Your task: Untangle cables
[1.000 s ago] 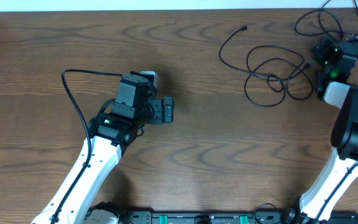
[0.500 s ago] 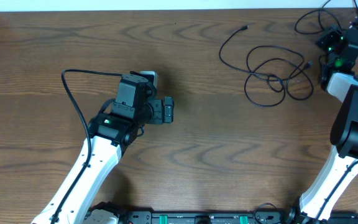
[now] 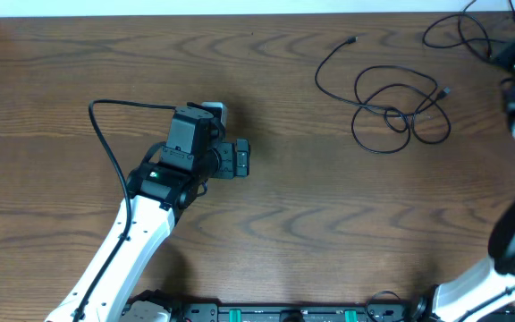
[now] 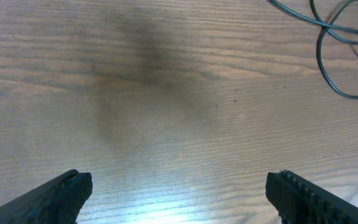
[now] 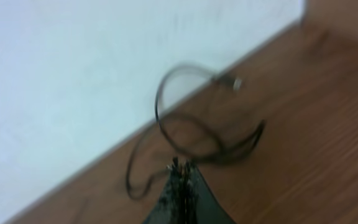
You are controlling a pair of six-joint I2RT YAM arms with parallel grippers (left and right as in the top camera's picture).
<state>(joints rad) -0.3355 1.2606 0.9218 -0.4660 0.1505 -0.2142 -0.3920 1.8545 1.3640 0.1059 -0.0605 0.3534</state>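
One blurred cable [image 5: 158, 109], behind right end effector [image 5: 182, 175]

Bright, even light; right wrist view's cables [image 5: 158, 109] motion-blurred.

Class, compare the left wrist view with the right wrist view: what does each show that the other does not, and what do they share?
Only the left wrist view shows the left pincer standing wide open over bare wood, with a sharp black cable loop lying flat at the top right. Only the right wrist view shows the right pincer shut, apparently empty, a blurred black cable with a plug end, and a white background beyond the table edge. Both show the wooden table and some black cable.
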